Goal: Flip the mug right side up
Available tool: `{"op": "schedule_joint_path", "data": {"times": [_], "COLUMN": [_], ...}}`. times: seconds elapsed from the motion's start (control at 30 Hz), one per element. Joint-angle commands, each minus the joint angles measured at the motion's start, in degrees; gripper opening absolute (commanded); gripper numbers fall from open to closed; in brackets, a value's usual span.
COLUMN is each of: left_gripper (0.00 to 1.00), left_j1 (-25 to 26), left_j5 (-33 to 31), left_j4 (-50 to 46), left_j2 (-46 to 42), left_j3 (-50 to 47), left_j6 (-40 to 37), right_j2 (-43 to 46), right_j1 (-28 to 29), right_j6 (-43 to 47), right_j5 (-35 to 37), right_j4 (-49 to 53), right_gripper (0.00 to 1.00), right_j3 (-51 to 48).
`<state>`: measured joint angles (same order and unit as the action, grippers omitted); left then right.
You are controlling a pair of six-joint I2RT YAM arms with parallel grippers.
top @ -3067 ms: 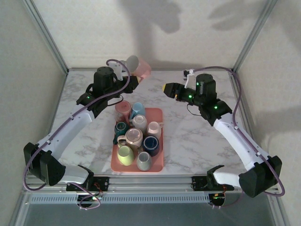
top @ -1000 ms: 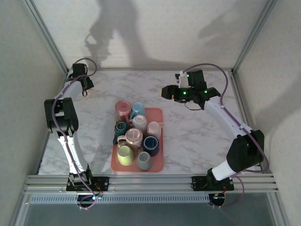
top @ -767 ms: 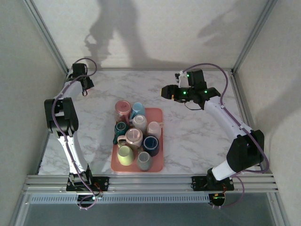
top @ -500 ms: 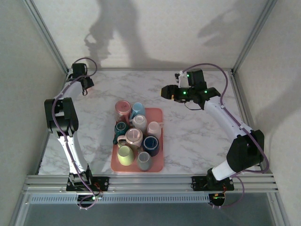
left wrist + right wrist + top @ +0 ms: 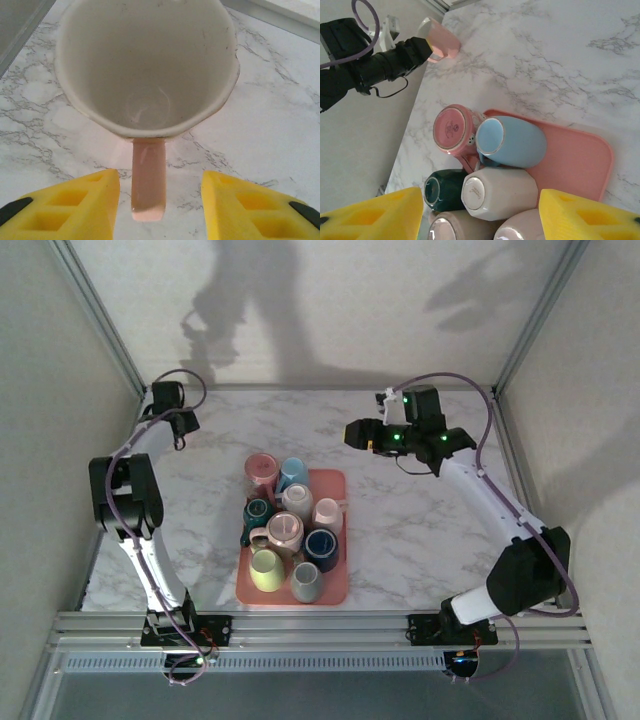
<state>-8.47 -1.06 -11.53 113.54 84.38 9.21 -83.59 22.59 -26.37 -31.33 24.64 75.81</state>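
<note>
upright pink mug [image 5: 145, 65], its handle between the parted left fingers [image 5: 75, 205], seemingly untouched; right fingers [image 5: 375, 215] parted, empty.

A white, marble-patterned table [image 5: 400, 530] is seen. A pink tray [image 5: 330, 483] is laid on it, left of the middle and toward the near edge, and is crowded with mugs [image 5: 285, 530]. A pale pink mug [image 5: 145, 75] is set upright on the bare marble in the far left corner, mouth up, well apart from the tray. An upturned rose mug [image 5: 452, 130] is placed at the tray's far left corner; whether it is borne by tray or table cannot be told.
</note>
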Motion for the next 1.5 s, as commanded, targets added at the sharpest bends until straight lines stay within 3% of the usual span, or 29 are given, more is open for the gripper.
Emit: {"op": "schedule_joint_path", "data": {"times": [0.0,0.23,0.6,0.87,1.1,1.47], "left_gripper": [0.47,0.49,0.5,0.51,0.51,0.51], "left_j1": [-0.5,-0.36,3.28,4.25,3.82,1.2], "left_j5": [0.09,2.51,25.28,32.3,38.67,43.98], "left_j4": [1.03,-0.77,-6.82,-10.35,-9.56,-6.02], "left_j2": [-3.92,-11.82,-27.68,-33.02,-33.56,-32.73], "left_j3": [-1.66,-6.67,-17.46,-22.44,-26.35,-29.52], "left_j6": [0.55,2.38,0.86,0.28,1.26,3.28], "right_j2": [2.33,3.91,3.9,-3.66,-15.9,-29.74], "right_j1": [-0.43,-0.44,0.76,11.27,22.1,29.83], "right_j6": [-0.19,1.98,7.99,6.96,5.17,-0.55], "right_j5": [0.02,2.97,10.41,17.29,21.8,26.74], "right_j4": [-0.33,3.28,12.84,15.61,16.26,17.55], "right_gripper": [0.64,0.65,0.63,0.59,0.54,0.47], "right_j3": [-1.02,-1.37,-0.98,4.42,16.3,30.06]}}
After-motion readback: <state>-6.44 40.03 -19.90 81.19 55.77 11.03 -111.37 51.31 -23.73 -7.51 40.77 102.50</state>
